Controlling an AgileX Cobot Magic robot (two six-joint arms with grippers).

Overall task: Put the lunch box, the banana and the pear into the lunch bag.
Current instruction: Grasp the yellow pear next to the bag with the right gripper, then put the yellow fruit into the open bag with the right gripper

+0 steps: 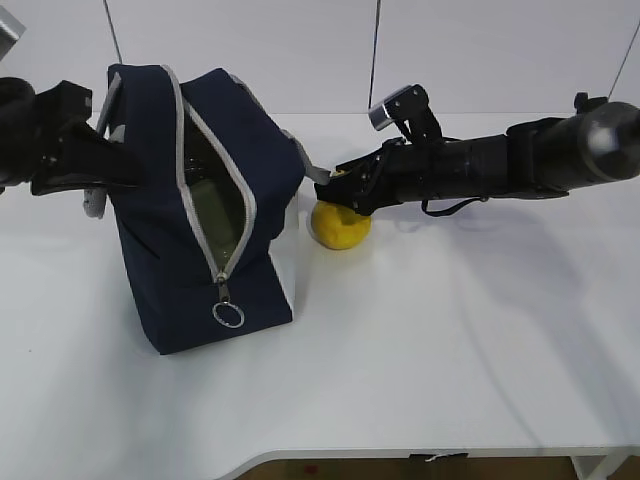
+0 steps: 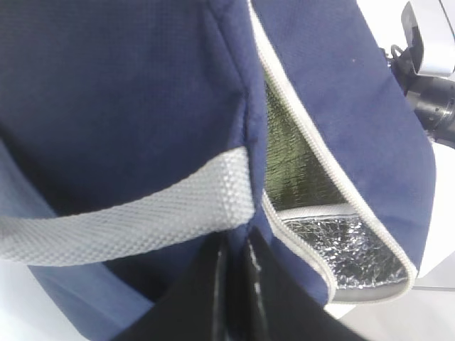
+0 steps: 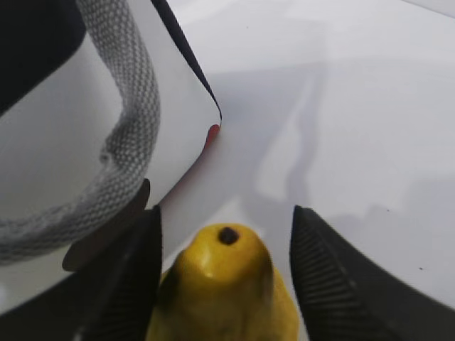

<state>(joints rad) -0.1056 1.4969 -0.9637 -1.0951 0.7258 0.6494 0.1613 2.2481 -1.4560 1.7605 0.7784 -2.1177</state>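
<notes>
Navy lunch bag (image 1: 190,200) stands unzipped, its fabric edge (image 2: 121,213) pinched in the closed left gripper (image 2: 238,284). Right gripper (image 3: 224,277) straddles the pear (image 3: 224,291) beside the bag (jaws apart, contact unclear); the rounded fruit could squirt sideways.

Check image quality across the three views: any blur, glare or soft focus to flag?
Exterior view: evenly lit, sharp, soft shadow under the pear. Left wrist view: lunch bag fills the frame, its foil lining catching bright glints. Right wrist view: pear and right gripper fingers slightly soft at close range, faint arm shadows on the table.
</notes>
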